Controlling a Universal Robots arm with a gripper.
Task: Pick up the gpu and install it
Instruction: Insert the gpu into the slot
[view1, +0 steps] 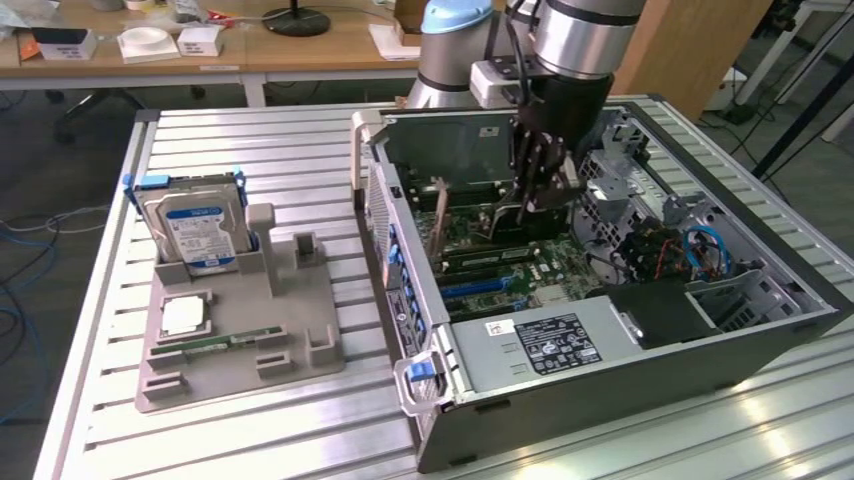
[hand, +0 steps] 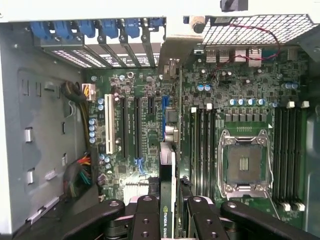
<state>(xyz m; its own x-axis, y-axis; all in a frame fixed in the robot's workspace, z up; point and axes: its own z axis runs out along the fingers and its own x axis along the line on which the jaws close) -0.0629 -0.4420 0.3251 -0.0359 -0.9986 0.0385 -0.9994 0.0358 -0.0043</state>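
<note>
On a slatted metal table (view1: 267, 150) an open computer case (view1: 601, 400) was laid, and inside it the gpu (hand: 167, 170) was held edge-on over the motherboard (hand: 235, 120), beside the expansion slots. It was clamped between the partly closed fingers of the gripper (view1: 545, 185). A parts tray (view1: 214, 380) with a hard drive (view1: 198, 235) was seen at the exterior view's left.

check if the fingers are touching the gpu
Touching. In the wrist view the gpu stands edge-on between the fingers, which press against its faces.
</note>
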